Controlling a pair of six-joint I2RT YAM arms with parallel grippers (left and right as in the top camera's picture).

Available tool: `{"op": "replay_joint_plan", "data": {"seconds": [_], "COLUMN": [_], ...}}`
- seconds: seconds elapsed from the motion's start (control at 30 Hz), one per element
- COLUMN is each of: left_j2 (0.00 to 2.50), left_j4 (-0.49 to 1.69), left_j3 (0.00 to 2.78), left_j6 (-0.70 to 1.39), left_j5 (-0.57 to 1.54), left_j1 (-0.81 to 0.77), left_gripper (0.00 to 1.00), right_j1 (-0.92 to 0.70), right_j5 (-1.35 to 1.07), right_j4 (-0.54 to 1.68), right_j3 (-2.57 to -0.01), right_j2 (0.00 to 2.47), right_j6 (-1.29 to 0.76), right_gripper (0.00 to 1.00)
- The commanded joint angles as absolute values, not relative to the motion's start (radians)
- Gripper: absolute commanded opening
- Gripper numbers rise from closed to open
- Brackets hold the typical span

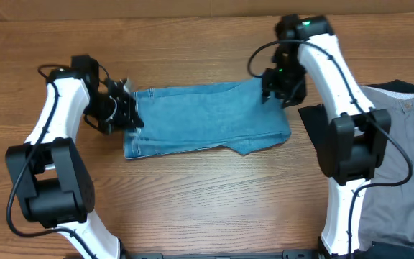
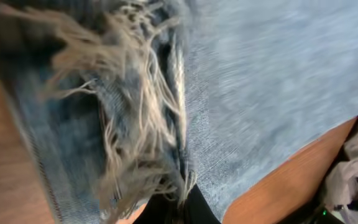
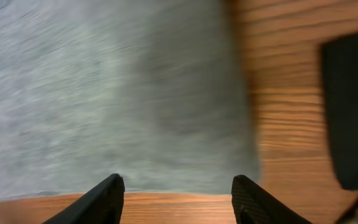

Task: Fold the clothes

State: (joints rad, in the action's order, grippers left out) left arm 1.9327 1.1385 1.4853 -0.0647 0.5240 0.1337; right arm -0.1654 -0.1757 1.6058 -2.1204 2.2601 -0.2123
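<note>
Jeans (image 1: 207, 119), part-folded at centre, need the next fold: left gripper (image 1: 129, 115) at 9 o'clock looks clamped on the hem (image 2: 135, 106), right gripper (image 3: 176, 185) (fingers apart) at 3 o'clock must grip first

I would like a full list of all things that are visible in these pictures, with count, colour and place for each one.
jeans: one, light blue, folded flat at the table's middle
grey garment: one, grey, at the table's right edge
dark cloth: one, black, just behind the grey garment
table: one, brown wood, under everything
left pincer: one, black, at the jeans' frayed end; shut
right pincer: one, black, open, over the jeans' other end
</note>
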Motion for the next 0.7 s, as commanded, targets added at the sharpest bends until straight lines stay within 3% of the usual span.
{"op": "replay_joint_plan", "data": {"seconds": [0.0, 0.37, 0.43, 0.5, 0.53, 0.57, 0.63, 0.67], "left_j2": [1.861, 1.87, 1.874, 1.877, 1.877, 1.877, 1.877, 1.875], "left_j4": [1.112, 1.046, 1.026, 1.003, 0.997, 0.997, 1.013, 1.029], "left_j3": [1.549, 1.458, 1.427, 1.391, 1.378, 1.367, 1.361, 1.365], "left_j6": [-0.12, -0.098, -0.098, -0.097, -0.097, -0.097, -0.097, -0.098], "left_j5": [0.494, 0.322, 0.327, 0.334, 0.334, 0.333, 0.333, 0.333], "left_j1": [0.145, 0.144, 0.143, 0.142, 0.142, 0.143, 0.143, 0.146], "left_gripper": [0.04, 0.07, 0.2, 0.35, 0.51, 0.59, 0.61, 0.47], "right_j1": [-0.127, -0.124, -0.125, -0.125, -0.125, -0.125, -0.125, -0.125], "right_j5": [-0.182, -0.223, -0.279, -0.298, -0.302, -0.319, -0.384, -0.408], "right_j4": [1.612, 1.63, 1.629, 1.62, 1.605, 1.589, 1.549, 1.508], "right_j3": [-2.117, -2.112, -2.099, -2.072, -2.052, -2.023, -1.951, -1.886], "right_j2": [2.24, 2.24, 2.24, 2.24, 2.24, 2.24, 2.24, 2.24], "right_j6": [-0.208, -0.187, -0.147, -0.145, -0.145, -0.143, -0.101, -0.089], "right_gripper": [0.59, 0.58, 0.5, 0.34, 0.25, 0.17, 0.1, 0.1]}}
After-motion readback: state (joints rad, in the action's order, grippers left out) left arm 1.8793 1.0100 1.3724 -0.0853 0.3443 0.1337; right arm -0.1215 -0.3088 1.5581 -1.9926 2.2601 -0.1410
